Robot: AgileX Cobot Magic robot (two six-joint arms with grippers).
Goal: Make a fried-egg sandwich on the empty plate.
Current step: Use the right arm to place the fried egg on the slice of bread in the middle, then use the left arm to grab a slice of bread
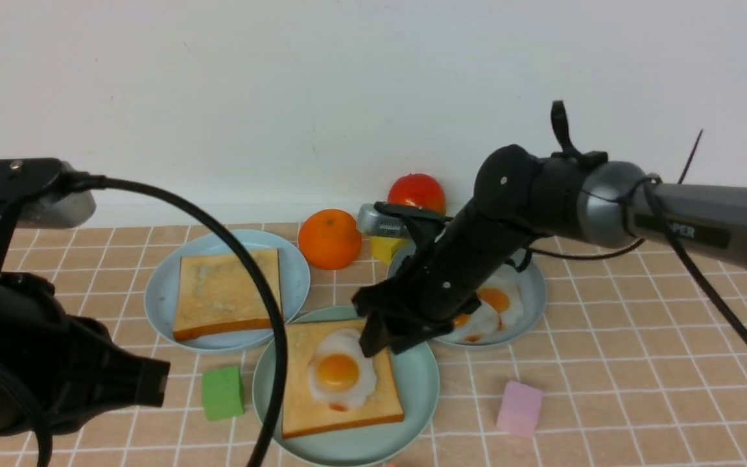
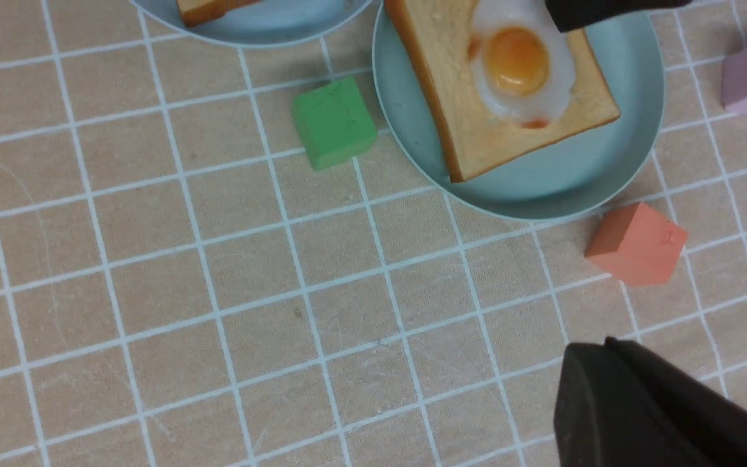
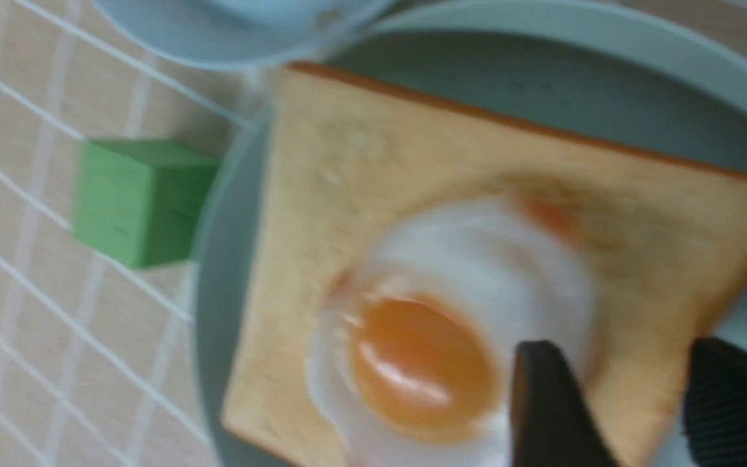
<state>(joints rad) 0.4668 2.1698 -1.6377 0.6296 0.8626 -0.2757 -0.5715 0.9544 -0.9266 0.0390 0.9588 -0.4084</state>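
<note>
The mint-green plate [image 1: 422,389] lies front centre with one toast slice [image 1: 302,405] on it. A fried egg [image 1: 340,373] rests on that toast. My right gripper [image 1: 386,344] hovers over the toast's far right corner, at the egg's edge. In the right wrist view its jaws [image 3: 626,363] stand open, with bare toast [image 3: 412,149] showing between them and nothing held. The second toast slice [image 1: 224,292] lies on the sky-blue plate [image 1: 292,279] at the back left. My left gripper [image 1: 153,383] is shut and empty at the front left, over bare tablecloth [image 2: 600,347].
The grey-blue plate [image 1: 532,295] behind the right arm holds more fried eggs [image 1: 497,301]. An orange [image 1: 329,238], a red fruit [image 1: 416,192] and a yellow block [image 1: 386,248] sit by the wall. Around the mint-green plate lie a green block [image 1: 222,392], a pink block [image 1: 520,408] and a salmon block [image 2: 636,245].
</note>
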